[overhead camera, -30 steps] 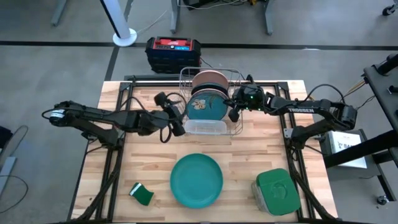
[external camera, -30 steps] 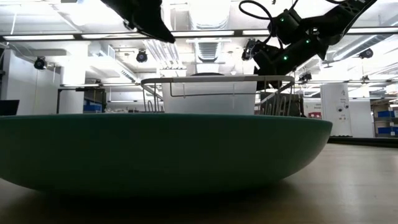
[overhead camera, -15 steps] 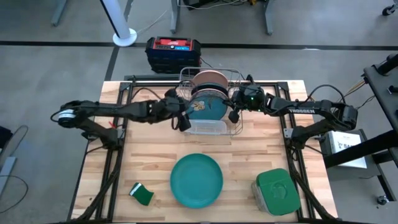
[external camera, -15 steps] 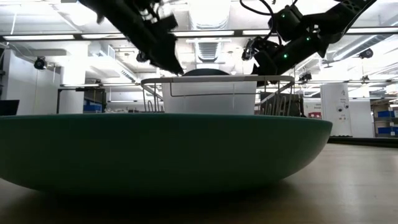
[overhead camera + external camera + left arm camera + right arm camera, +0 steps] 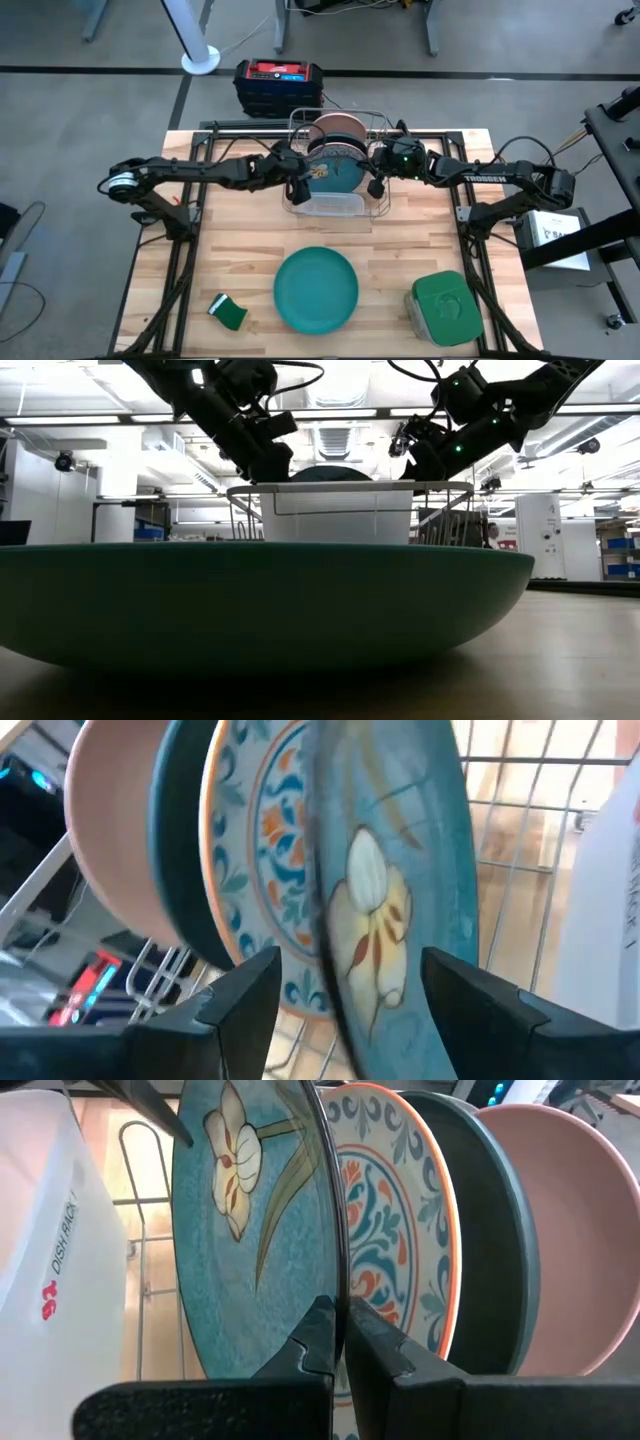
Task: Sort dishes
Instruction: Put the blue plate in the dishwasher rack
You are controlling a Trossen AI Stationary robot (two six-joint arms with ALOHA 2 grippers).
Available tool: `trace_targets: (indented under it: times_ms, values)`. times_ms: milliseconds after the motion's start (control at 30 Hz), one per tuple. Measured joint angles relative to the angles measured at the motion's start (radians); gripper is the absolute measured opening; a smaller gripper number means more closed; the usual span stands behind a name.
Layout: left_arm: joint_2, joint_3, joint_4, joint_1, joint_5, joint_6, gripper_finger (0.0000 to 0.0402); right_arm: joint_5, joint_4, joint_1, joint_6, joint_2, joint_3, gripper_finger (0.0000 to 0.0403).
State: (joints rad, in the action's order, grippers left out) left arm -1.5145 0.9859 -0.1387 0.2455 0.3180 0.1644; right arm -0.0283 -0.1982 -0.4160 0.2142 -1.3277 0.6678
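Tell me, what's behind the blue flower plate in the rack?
Behind the flower plate stand an ornamented plate, a dark teal plate, then a pink plate. Each hides most of the next.

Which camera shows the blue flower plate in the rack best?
The right wrist view: the blue flower plate is large in it, its flower in plain view. The left wrist view shows it less sharply, the high view small, and the low view only a sliver of rim.

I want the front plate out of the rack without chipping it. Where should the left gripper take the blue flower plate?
Take the blue flower plate by its thin rim on the left side, where the open left gripper already straddles the edge. It stands upright in the wire rack, close to the ornamented plate, so only the edge offers a grip. The shut right gripper is at the opposite rim.
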Motion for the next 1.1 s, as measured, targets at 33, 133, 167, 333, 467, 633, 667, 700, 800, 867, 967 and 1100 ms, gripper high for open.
trace_targets:
  times_ms: [33, 133, 167, 333, 467, 633, 667, 700, 800, 867, 967, 1100]
  values:
    - [-0.003, 0.000, 0.001, 0.000, -0.001, 0.006, 0.0218, 0.000, 0.000, 0.000, 0.000, 0.000, 0.000, 0.0000]
    - [-0.013, 0.002, 0.003, 0.002, -0.007, 0.011, 0.0178, 0.000, 0.000, 0.000, 0.004, 0.000, 0.000, 0.0000]
    - [-0.015, 0.002, 0.004, 0.002, -0.008, 0.014, 0.0160, 0.000, 0.000, 0.000, 0.007, 0.000, 0.000, 0.0000]
    - [-0.012, 0.002, 0.011, 0.002, 0.003, 0.035, 0.0062, 0.000, 0.000, 0.000, 0.009, 0.000, 0.000, 0.0005]
    - [-0.009, 0.002, 0.025, 0.002, 0.012, 0.030, 0.0017, -0.005, 0.024, 0.000, 0.004, 0.000, 0.011, 0.0025]
    - [-0.011, 0.002, 0.037, 0.001, 0.009, 0.076, 0.0041, -0.006, 0.015, 0.000, 0.012, -0.001, 0.021, 0.0056]
    - [-0.011, 0.002, 0.039, 0.002, 0.009, 0.078, 0.0043, -0.003, 0.014, 0.000, 0.012, -0.001, 0.025, 0.0062]
    - [-0.011, 0.002, 0.039, 0.002, 0.009, 0.078, 0.0044, -0.003, 0.010, 0.000, 0.012, -0.001, 0.027, 0.0068]
    - [-0.011, 0.002, 0.042, 0.000, 0.010, 0.090, 0.0040, -0.005, 0.009, 0.000, 0.028, -0.001, 0.037, 0.0084]
    - [-0.011, 0.001, 0.052, 0.000, 0.009, 0.094, 0.0036, -0.008, 0.009, 0.000, 0.039, -0.001, 0.045, 0.0092]
    - [-0.011, 0.000, 0.066, 0.000, 0.009, 0.098, 0.0034, -0.011, 0.009, 0.000, 0.052, -0.001, 0.057, 0.0102]
    - [-0.011, 0.000, 0.084, -0.003, 0.004, 0.116, 0.0034, -0.091, 0.008, -0.002, 0.030, -0.010, 0.082, 0.0112]
